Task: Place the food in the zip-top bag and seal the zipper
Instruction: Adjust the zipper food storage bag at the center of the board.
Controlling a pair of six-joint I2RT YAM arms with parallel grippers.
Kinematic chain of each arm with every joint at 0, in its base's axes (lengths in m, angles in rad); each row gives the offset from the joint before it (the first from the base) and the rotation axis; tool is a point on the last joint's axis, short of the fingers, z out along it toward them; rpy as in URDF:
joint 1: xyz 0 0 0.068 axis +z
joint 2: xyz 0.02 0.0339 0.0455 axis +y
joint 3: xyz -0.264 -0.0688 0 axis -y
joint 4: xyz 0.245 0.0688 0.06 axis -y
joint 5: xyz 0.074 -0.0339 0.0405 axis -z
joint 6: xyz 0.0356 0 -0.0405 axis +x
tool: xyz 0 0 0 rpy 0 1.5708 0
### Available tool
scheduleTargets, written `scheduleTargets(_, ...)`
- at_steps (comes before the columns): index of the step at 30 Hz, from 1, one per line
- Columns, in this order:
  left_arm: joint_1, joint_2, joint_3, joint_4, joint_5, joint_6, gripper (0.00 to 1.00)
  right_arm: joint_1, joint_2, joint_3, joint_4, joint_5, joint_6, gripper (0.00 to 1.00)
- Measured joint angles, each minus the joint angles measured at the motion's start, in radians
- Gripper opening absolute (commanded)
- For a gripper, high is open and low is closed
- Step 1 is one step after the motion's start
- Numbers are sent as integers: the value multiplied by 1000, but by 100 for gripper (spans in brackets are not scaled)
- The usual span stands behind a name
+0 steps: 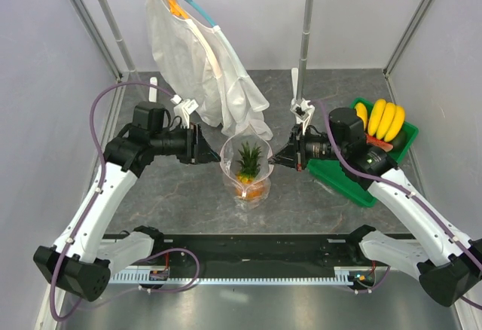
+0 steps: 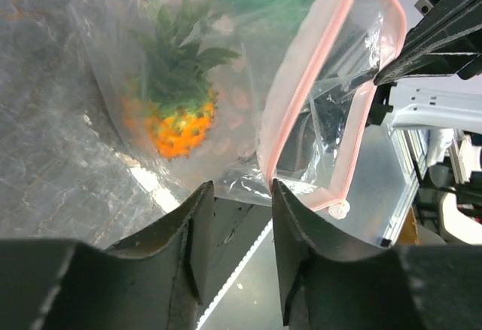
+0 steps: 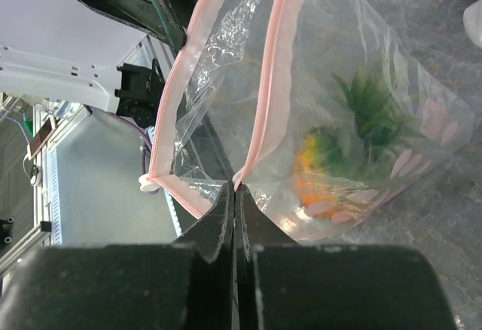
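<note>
My left gripper [image 2: 239, 190] is released. Its fingers are parted just below the rim of the zip-top bag [image 1: 230, 149]. My right gripper [image 3: 235, 191] is clenched on the opposite rim, right at the zipper [image 3: 265, 104]. The bag stands on the surface [image 1: 181, 194] between the arms with the pineapple [image 1: 250, 166] inside, while the banana bunch [image 1: 380, 119] lies in the green tray [image 1: 343, 179]. With only one side held, I'd expect the soft mouth to sag shut (or the bag to flop over and spill the pineapple). That would leave no opening for the bananas.
</note>
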Motion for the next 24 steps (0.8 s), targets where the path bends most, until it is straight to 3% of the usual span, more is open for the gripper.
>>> scheduleTargets(5, -15, 27, 2, 6, 2, -16, 55, 0, 0, -20, -6, -3, 1, 0)
scheduleTargets(17, -80, 32, 42, 90, 26, -81, 56, 0, -8, -20, 17, -14, 38, 0)
scheduleTargets(24, -127, 62, 44, 100, 22, -95, 30, 0, -8, -20, 27, -15, 67, 0)
